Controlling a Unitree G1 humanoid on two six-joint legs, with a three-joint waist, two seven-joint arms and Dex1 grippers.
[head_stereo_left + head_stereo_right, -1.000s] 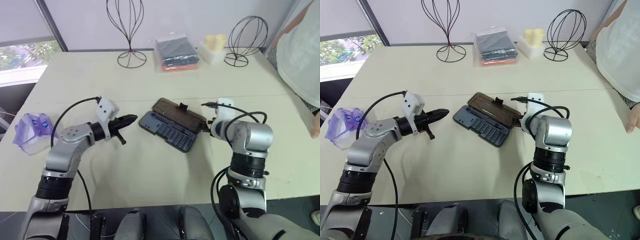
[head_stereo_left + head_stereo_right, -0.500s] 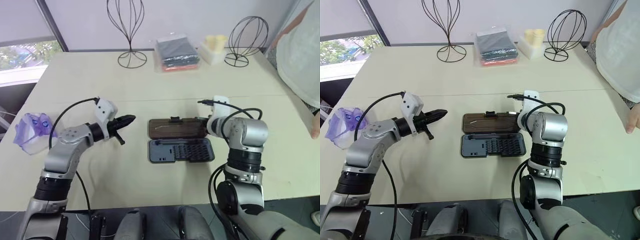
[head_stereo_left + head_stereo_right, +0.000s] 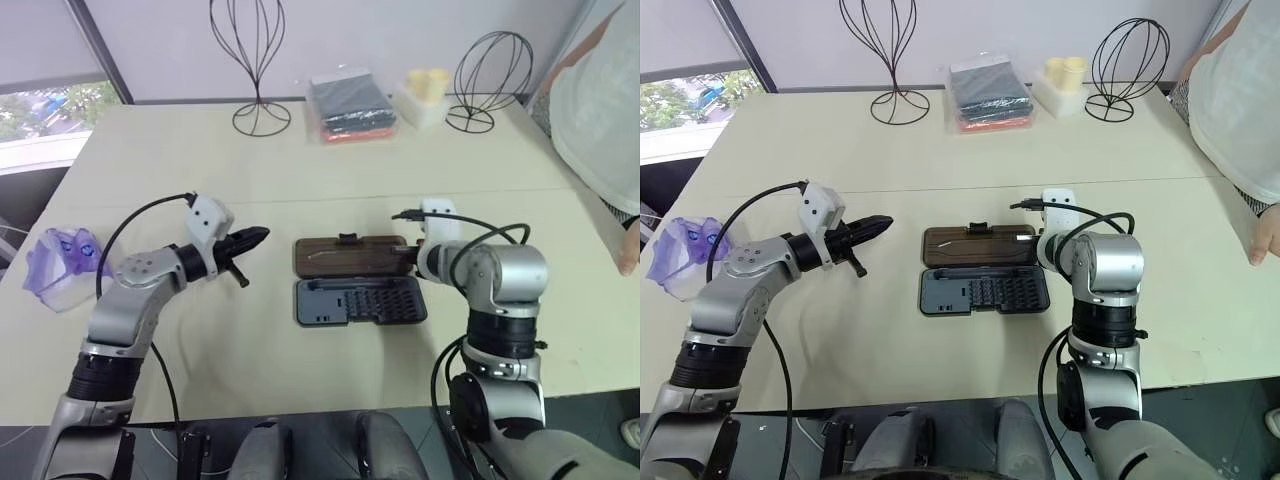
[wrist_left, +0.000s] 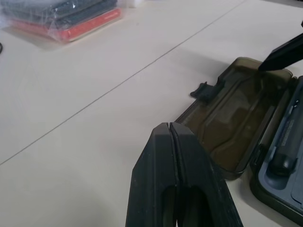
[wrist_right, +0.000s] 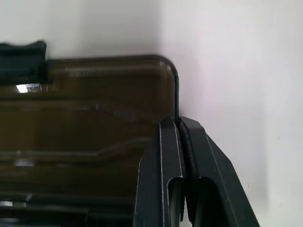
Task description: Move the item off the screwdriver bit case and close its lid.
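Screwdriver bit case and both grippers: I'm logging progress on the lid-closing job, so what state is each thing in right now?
screwdriver bit case: open, flat on the table, nothing lying on it.
lid: folded back flat, not closed.
right gripper: shut, its fingers pinching the lid's end edge.
left gripper: shut, holding nothing, apart from the case.

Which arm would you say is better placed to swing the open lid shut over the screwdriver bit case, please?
The right. Its gripper is shut on the lid, at the edge of its right end, while the left gripper, also shut, hovers left of the screwdriver bit case, touching nothing.
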